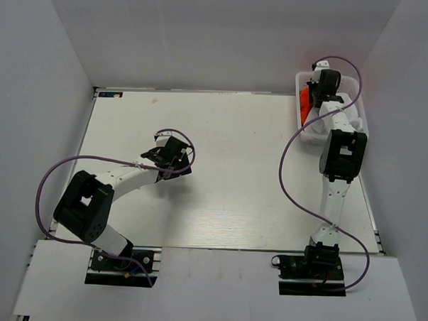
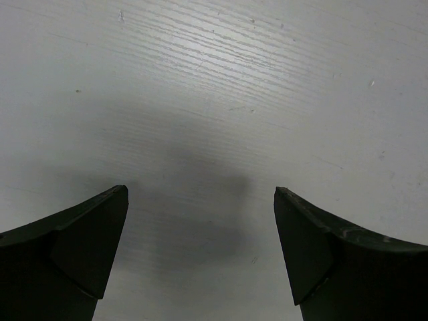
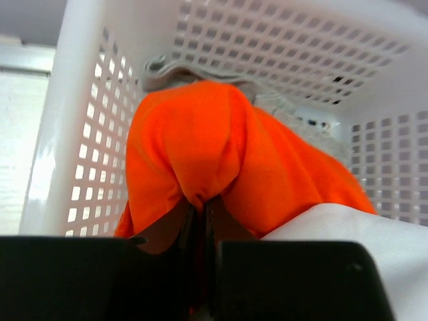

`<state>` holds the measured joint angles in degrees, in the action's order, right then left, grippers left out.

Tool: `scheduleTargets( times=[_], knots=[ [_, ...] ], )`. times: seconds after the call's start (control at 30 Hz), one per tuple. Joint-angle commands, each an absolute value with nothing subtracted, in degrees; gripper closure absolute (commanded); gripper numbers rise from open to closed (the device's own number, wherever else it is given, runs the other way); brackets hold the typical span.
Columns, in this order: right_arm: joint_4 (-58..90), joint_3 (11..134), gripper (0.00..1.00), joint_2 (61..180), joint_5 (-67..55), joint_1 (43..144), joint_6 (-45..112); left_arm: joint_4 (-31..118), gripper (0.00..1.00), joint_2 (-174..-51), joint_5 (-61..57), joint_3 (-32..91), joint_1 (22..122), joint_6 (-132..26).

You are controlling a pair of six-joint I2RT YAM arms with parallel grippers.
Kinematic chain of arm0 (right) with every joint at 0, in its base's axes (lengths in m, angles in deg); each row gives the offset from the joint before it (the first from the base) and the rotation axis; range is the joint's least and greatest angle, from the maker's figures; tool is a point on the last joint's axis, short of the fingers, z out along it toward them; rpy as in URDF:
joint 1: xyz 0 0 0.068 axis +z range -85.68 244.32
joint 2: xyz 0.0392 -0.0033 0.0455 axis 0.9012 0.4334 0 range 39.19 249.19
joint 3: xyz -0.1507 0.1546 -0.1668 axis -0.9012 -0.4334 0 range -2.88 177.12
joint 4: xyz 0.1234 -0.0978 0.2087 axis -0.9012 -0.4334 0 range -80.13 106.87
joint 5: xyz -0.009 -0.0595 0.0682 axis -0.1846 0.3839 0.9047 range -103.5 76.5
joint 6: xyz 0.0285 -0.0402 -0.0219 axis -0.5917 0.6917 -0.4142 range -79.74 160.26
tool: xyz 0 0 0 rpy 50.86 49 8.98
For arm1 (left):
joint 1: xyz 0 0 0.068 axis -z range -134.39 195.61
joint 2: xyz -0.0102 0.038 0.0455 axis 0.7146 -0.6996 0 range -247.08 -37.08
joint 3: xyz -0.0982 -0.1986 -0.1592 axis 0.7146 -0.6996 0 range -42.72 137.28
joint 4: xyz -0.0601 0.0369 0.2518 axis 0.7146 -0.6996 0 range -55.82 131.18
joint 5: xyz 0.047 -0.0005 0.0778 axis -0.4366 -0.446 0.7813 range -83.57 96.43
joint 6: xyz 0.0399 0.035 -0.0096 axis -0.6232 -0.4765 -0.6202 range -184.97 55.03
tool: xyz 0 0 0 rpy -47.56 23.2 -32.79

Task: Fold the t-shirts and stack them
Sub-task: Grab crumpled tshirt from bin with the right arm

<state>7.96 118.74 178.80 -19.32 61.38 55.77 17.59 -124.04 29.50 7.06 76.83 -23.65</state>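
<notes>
Orange shirt is pinched by the right gripper in the basket; left gripper gapes empty. Fetching step, I judge; next needs a clean lift out

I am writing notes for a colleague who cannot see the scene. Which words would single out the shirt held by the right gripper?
Find the white lattice basket at the table's far right corner. Inside it, the right gripper is shut on a bunched t-shirt among white cloth. It alone is bright orange-red.
</notes>
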Motion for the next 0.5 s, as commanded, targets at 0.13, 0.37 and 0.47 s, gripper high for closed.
scheduleTargets(
  times=[0.13,0.37,0.47],
  knots=[
    [21.26,118.31,1.0,165.06,-21.32,61.15,50.46,18.33,0.0,-123.39,28.41,9.57,76.54,-24.01],
    [25.73,119.55,1.0,158.99,-24.47,61.06,48.35,18.86,0.0,-121.11,28.4,7.91,76.54,-24.01],
    [26.97,119.55,1.0,157.15,-25.53,60.89,49.31,19.47,0.0,-120.58,27.87,7.37,76.54,-24.01]
  ],
)
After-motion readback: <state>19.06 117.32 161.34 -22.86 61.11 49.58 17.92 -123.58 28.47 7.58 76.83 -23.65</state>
